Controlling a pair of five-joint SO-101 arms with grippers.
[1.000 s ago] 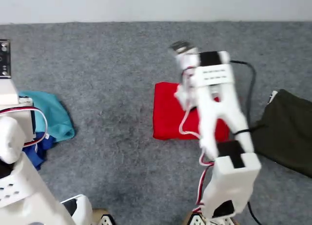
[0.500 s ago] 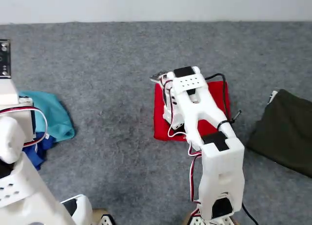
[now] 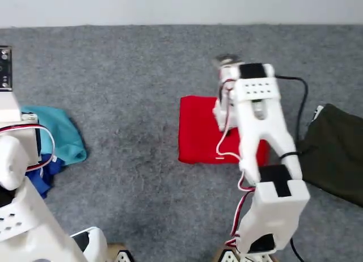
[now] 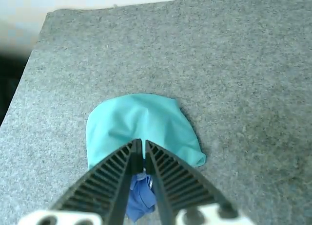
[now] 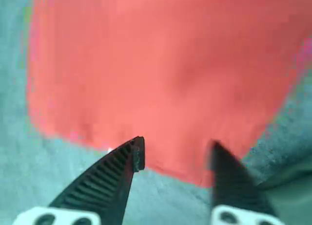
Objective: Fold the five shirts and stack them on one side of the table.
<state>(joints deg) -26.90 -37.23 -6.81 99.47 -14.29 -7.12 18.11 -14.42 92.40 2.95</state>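
Note:
A folded red shirt [image 3: 198, 131] lies mid-table, and the right arm [image 3: 258, 109] stands over its right half. In the right wrist view my right gripper [image 5: 176, 152] is open just above one edge of the red shirt [image 5: 161, 64], with nothing between its fingers. A teal shirt [image 3: 57, 131] lies at the left on top of a blue shirt [image 3: 42, 174]. My left gripper [image 4: 141, 148] hangs shut above the teal shirt [image 4: 141, 120], and the blue shirt [image 4: 139, 200] peeks out beneath its fingers. A dark green shirt [image 3: 334, 154] lies crumpled at the right edge.
The grey carpeted table [image 3: 125, 75] ends at a white wall along the back. The left arm's base [image 3: 22, 216] fills the front left corner. A black cable [image 3: 298, 97] loops beside the right arm.
The right arm swung left and low over the red shirt, then back to the right and farther from the front. The shirts and the left arm have not moved.

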